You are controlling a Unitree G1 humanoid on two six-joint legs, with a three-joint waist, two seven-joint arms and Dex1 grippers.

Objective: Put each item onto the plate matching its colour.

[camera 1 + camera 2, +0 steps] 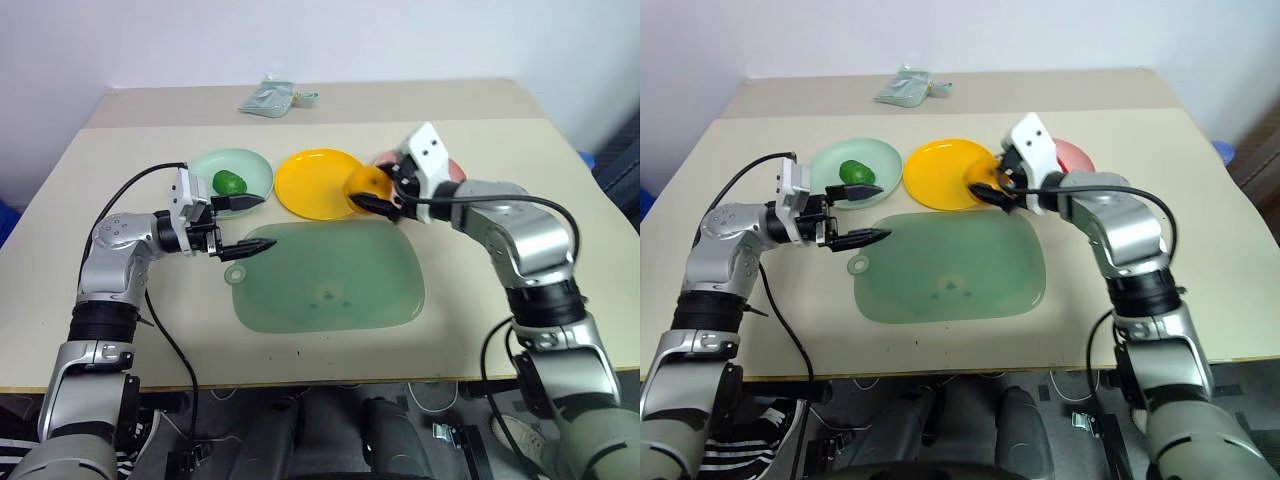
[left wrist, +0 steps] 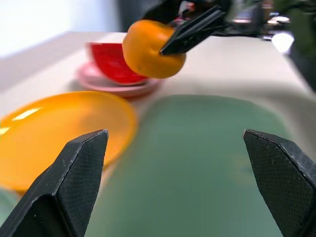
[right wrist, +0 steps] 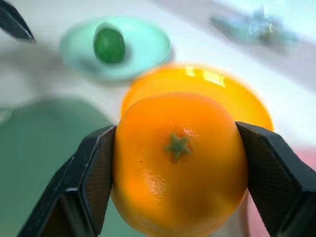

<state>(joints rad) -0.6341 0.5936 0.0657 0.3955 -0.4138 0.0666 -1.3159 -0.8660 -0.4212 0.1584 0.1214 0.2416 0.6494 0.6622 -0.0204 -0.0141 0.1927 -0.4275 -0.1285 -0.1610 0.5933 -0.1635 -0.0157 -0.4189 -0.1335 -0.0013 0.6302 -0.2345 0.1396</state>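
Observation:
My right gripper (image 1: 372,187) is shut on the round orange (image 1: 366,183) and holds it above the right edge of the bright yellow plate (image 1: 310,185). The bumpy dark-green ball (image 1: 229,182) lies on the pale mint plate (image 1: 255,168). A red bowl (image 2: 111,61) rests on the pink plate (image 2: 118,89), which sits just behind my right hand. My left gripper (image 1: 250,224) is open and empty. It points sideways over the left edge of the green mat (image 1: 330,275), just in front of the mint plate.
The large translucent green mat with a ring handle lies in front of the plates in the middle of the table. A small pale green packet (image 1: 268,98) lies at the far edge. Cables trail from both wrists.

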